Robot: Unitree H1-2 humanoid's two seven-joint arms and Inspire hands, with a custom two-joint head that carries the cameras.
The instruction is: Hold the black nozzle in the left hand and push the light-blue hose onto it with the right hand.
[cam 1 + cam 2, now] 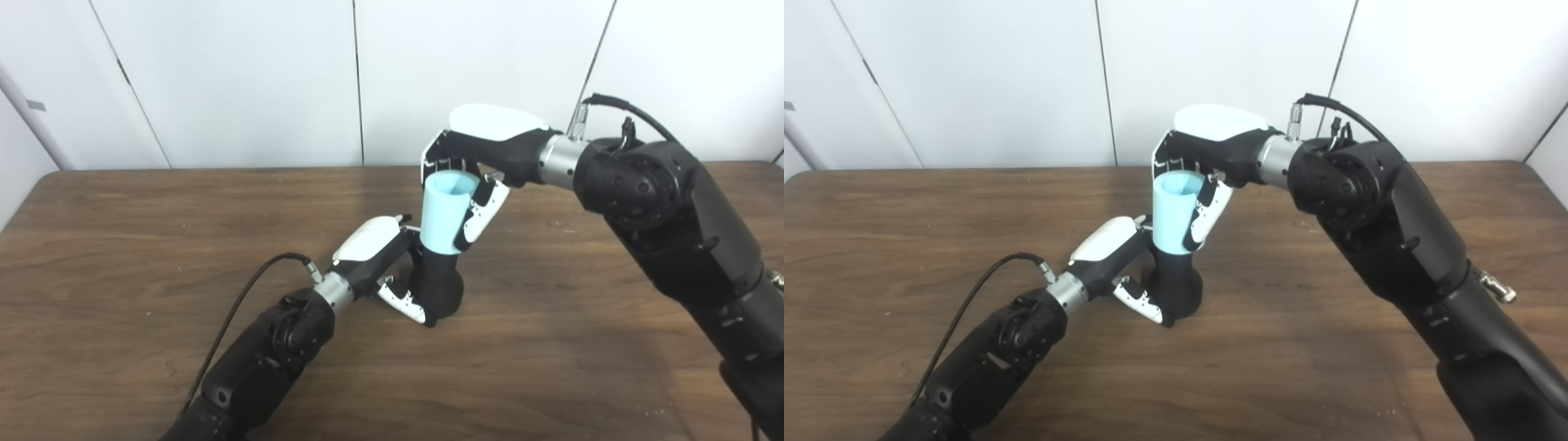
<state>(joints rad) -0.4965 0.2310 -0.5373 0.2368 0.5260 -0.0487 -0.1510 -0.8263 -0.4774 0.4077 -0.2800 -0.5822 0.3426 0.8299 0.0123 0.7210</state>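
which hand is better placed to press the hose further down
Right hand: it grips the light-blue hose from above. Left hand is wrapped around the black nozzle, steadying it on the table.

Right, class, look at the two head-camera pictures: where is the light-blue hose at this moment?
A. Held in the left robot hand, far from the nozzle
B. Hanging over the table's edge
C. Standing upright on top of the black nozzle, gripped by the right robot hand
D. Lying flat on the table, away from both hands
C: the light-blue hose stands upright over the black nozzle, the right robot hand closed around it, the left robot hand on the nozzle.
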